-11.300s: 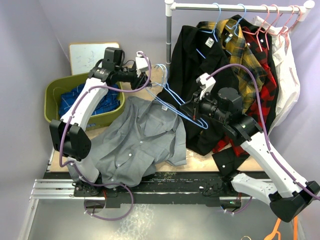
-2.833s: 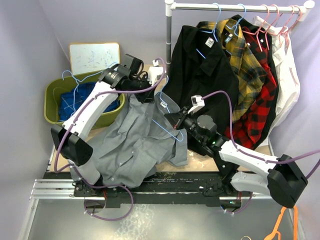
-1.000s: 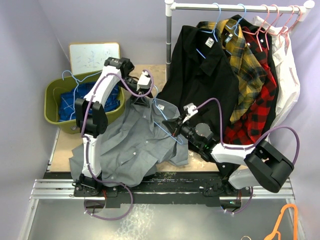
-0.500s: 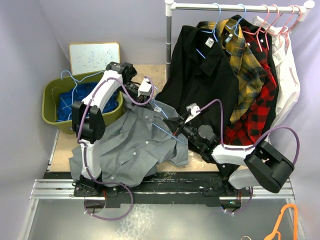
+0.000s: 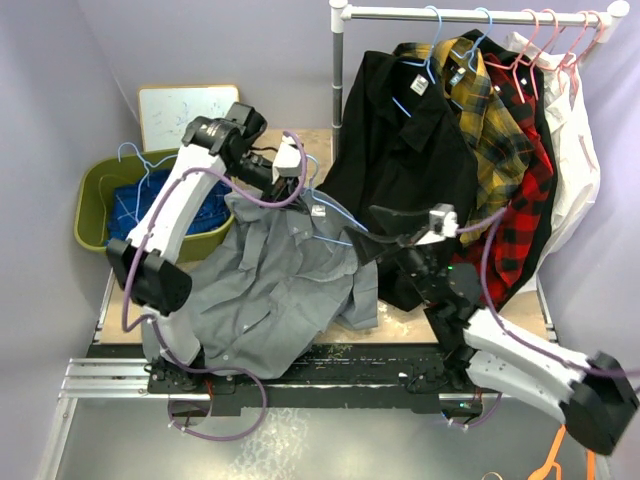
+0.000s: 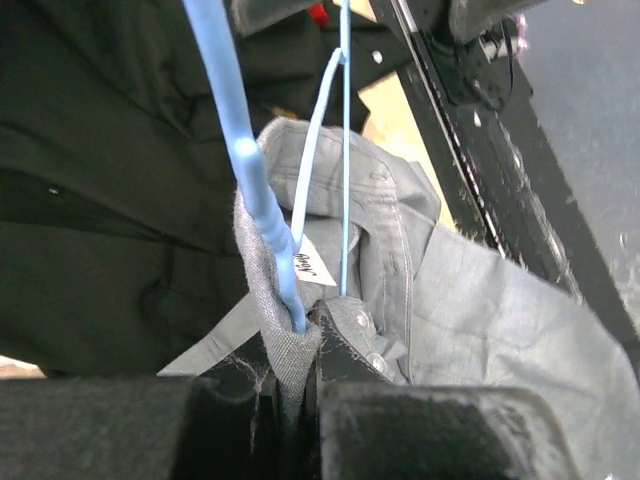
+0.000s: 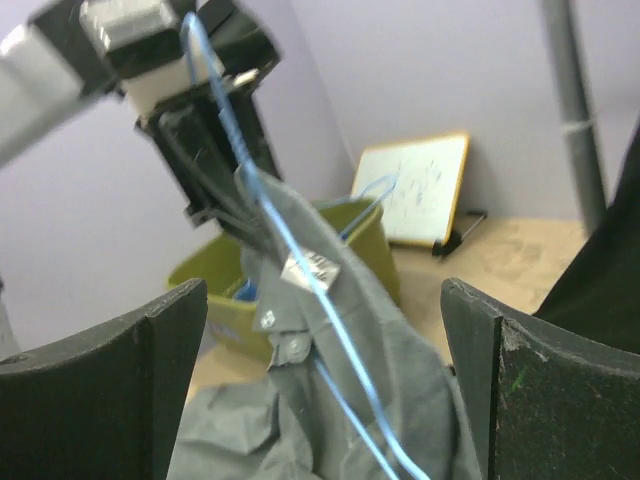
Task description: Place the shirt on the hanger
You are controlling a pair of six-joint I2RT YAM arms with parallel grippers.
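While the left claw (image 6: 300, 335) is clamped on the collar of the shirt (image 5: 270, 290), the hanger (image 6: 245, 165) runs into that same pinch, so cloth and blue wire look to be held together. The collar is lifted clear of the table (image 5: 122, 300); the body and sleeves lie crumpled on it, near the front edge. From the pinch the hanger slants out toward the right claw (image 7: 322, 300), whose fingers stand wide apart with the wire and the neck label (image 7: 310, 268) between them, gripping nothing.

As I judge it, the job is about midway. Hanger and neck have been brought together, and one arm of the frame seems to sit at the collar opening. It looks to have gone inside a shoulder. Only one shoulder looks seated on the frame, and the far arm of the hanger shows bare. Left to do: thread the other shoulder, then let the shirt hang from the hook.
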